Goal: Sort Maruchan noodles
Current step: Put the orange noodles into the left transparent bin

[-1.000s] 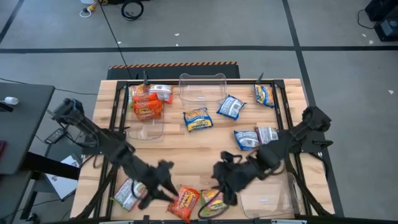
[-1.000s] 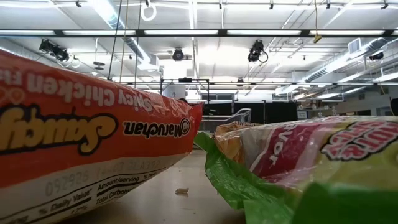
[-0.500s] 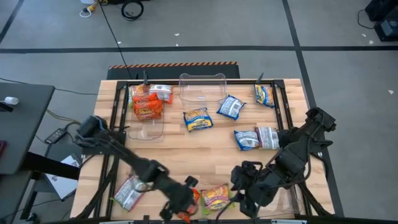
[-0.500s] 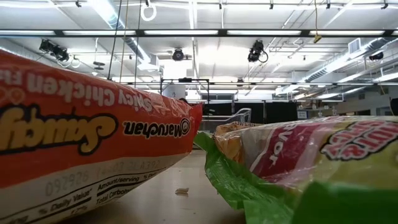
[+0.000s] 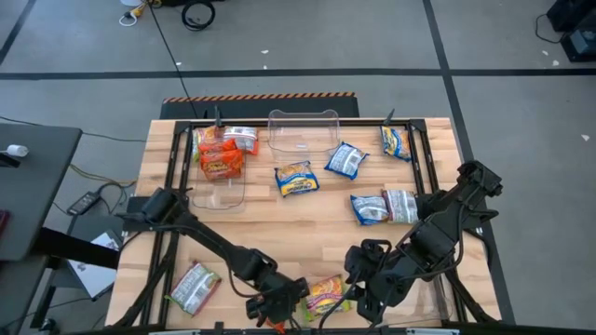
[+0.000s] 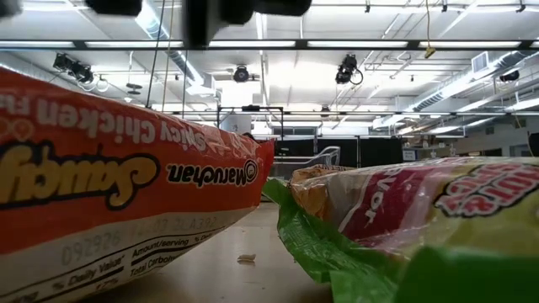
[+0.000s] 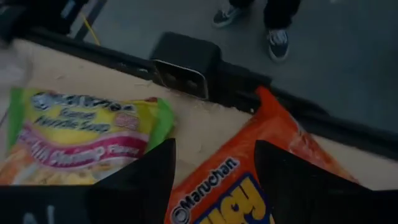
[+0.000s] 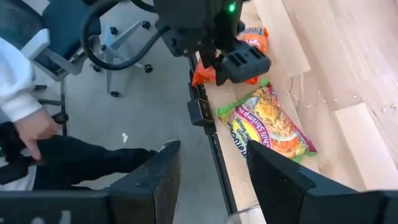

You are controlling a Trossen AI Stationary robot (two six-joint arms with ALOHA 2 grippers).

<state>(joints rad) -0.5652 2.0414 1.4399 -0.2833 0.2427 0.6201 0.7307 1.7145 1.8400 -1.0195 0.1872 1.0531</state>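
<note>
High view: left end effector (image 5: pixel 279 312) low at the near edge of the wooden surface (image 5: pixel 270 219), directly over the orange-red packet (image 5: pixel 279 321), just left of the yellow-green packet (image 5: pixel 326 293). Right end effector (image 5: pixel 361 300) just right of that yellow-green packet, beside the clear tray (image 5: pixel 424 298). Silver-white packet (image 5: pixel 196 287) well left of the yellow-green one. Far from it: orange-red packets (image 5: pixel 219 154) stacked at the far left corner, blue-and-yellow packets (image 5: pixel 346 160) scattered mid-surface and right

Low view: orange-red packet (image 6: pixel 109 185) filling the left, touching or just beside the yellow-green packet (image 6: pixel 404 219) on the right; dark arm parts at the top edge

Left wrist view: fingers (image 7: pixel 143 180) spread, straddling the edge of the orange-red packet (image 7: pixel 249 180), not pinching it; yellow-green packet (image 7: pixel 81 137) just beside

Right wrist view: fingers (image 8: pixel 161 180) spread, holding nothing; yellow-green packet (image 8: pixel 267 124) ahead, left end effector (image 8: pixel 239 65) over the orange-red packet (image 8: pixel 249 40) beyond it; person's hand (image 8: pixel 37 127) off the surface
</note>
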